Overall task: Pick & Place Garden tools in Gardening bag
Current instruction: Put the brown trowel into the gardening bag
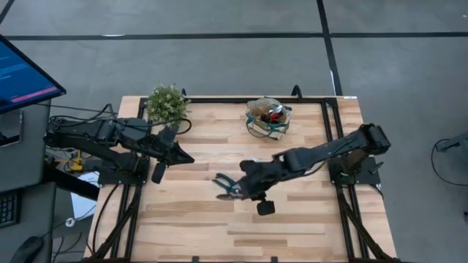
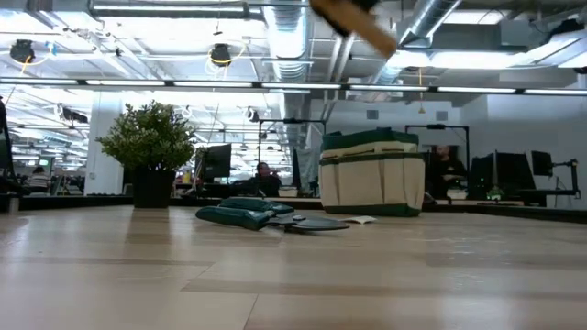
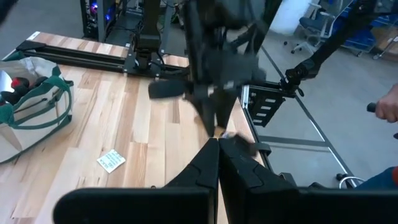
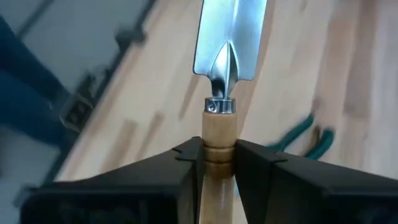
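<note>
Trowel [image 4: 229, 43], clamped by its wooden handle in the right claw [image 4: 219, 163] above mid-table, needs carrying rearward to the gardening bag [image 1: 268, 118] and releasing inside; left claw [image 3: 217, 155], pressed together, waits left.

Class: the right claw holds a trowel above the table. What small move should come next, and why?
Probably carry it toward the bag. The right claw is shut on the trowel by its wooden handle, already lifted off the table, while the bag stands farther back.
</note>
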You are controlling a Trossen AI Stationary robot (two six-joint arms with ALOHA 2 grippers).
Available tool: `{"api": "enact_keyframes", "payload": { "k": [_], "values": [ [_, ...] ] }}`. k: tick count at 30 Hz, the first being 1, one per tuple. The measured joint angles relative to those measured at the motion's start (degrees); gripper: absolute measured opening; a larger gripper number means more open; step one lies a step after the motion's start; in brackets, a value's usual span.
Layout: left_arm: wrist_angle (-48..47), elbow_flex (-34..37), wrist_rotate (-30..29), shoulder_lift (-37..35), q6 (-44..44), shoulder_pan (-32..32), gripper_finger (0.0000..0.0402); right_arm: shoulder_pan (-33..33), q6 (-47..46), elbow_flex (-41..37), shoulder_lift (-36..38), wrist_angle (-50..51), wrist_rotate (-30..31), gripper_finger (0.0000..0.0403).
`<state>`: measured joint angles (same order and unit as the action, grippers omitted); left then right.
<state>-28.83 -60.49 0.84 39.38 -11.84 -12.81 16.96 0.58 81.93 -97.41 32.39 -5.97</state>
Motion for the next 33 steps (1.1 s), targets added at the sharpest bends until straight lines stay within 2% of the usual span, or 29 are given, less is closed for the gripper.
{"api": "enact_keyframes", "payload": {
  "k": [16,23,33],
  "values": [
    [0.7,0.0,0.0,0.0,1.2,0.0,0.0005,-1.4,-2.6,0.0,12.1,-16.4,-0.4,0.0055],
    [1.5,0.0,0.0,0.0,2.3,0.0,0.0005,-1.3,-5.5,0.0,14.6,-25.1,-6.0,0.0055],
    [2.3,0.0,0.0,0.0,2.6,0.0,0.0005,1.2,-6.7,0.0,15.8,-37.7,-10.5,0.0055]
  ]
}}
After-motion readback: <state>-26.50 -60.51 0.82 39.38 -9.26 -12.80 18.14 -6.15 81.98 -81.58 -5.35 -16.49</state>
